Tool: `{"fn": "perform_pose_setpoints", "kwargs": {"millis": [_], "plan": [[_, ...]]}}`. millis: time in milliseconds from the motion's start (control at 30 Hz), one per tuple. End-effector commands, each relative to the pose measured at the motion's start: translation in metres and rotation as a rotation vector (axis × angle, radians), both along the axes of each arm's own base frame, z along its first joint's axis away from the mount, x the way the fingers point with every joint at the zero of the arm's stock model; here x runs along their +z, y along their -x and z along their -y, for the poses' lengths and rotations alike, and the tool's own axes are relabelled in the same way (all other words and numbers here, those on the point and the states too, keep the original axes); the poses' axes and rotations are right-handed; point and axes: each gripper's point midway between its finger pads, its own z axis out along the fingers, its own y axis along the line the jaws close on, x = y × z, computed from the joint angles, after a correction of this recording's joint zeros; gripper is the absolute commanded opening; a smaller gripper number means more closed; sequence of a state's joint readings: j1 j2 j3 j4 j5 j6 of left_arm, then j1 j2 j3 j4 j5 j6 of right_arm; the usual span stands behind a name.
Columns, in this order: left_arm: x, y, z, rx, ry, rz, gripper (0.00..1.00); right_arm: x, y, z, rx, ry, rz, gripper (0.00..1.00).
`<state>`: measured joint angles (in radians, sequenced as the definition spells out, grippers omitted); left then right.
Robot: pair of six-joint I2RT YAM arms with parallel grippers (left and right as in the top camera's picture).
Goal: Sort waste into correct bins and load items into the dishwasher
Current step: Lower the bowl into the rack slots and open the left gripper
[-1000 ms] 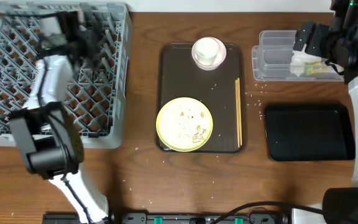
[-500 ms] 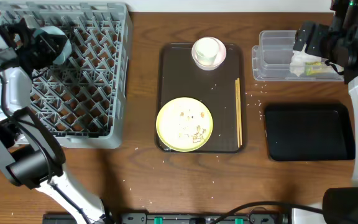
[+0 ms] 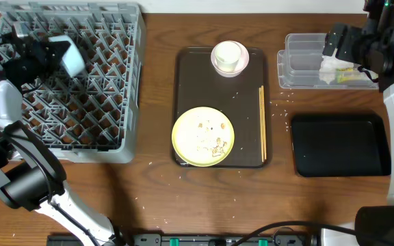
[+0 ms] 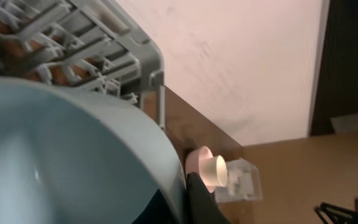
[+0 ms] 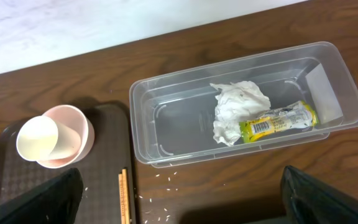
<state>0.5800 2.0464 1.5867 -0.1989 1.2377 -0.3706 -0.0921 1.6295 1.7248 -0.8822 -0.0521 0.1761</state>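
light blue bowl (image 3: 72, 56) clamped in left fingers (image 4: 201, 202) over grey dish rack (image 3: 134, 82) at 10 o'clock, right fingers (image 5: 42, 199) spread wide above clear tub (image 5: 166, 124) at 2 o'clock, tissue (image 5: 238, 102) and wrapper (image 5: 278, 119) inside

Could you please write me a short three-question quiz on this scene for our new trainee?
1. What does the left gripper hold at the dish rack?
2. True or false: the tissue and wrapper lie in the clear tub.
3. The chopsticks lie: A in the dish rack; B on the brown tray; C in the clear tub.
Key: 1 the blue bowl; 2 true; 3 B.
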Motion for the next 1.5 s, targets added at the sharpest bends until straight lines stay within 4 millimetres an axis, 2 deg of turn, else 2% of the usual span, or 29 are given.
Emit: {"fn": "perform_pose_setpoints", "kwargs": {"millis": [0, 500, 933, 1067, 1133, 1167, 1200, 1233, 1467], "plan": [[-0.007, 0.007, 0.004, -0.034, 0.061, -0.013, 0.08, 0.001, -0.001, 0.003, -0.015, -0.005, 0.003, 0.99], [-0.023, 0.024, -0.020, 0.031, 0.110, -0.076, 0.08, 0.001, -0.001, 0.003, -0.015, -0.005, 0.003, 0.99], [-0.025, 0.047, -0.075, 0.153, 0.121, -0.079, 0.08, 0.001, -0.001, 0.003, -0.015, -0.005, 0.003, 0.99], [-0.026, 0.055, -0.086, 0.182, 0.138, -0.095, 0.08, 0.001, -0.001, 0.003, -0.015, -0.005, 0.003, 0.99], [-0.027, 0.058, -0.089, 0.190, 0.145, -0.102, 0.14, 0.001, -0.001, 0.003, -0.015, -0.005, 0.003, 0.99], [-0.027, 0.059, -0.091, 0.194, 0.148, -0.104, 0.23, 0.001, -0.001, 0.003, -0.015, -0.005, 0.003, 0.99], [-0.028, 0.060, -0.091, 0.196, 0.151, -0.107, 0.36, 0.001, -0.001, 0.003, -0.015, -0.005, 0.003, 0.99], [-0.028, 0.061, -0.092, 0.198, 0.156, -0.112, 0.45, 0.001, -0.001, 0.003, -0.015, -0.005, 0.003, 0.99], [-0.031, 0.064, -0.090, 0.201, 0.180, -0.140, 0.48, 0.001, -0.001, 0.003, -0.015, -0.005, 0.003, 0.99]]}}
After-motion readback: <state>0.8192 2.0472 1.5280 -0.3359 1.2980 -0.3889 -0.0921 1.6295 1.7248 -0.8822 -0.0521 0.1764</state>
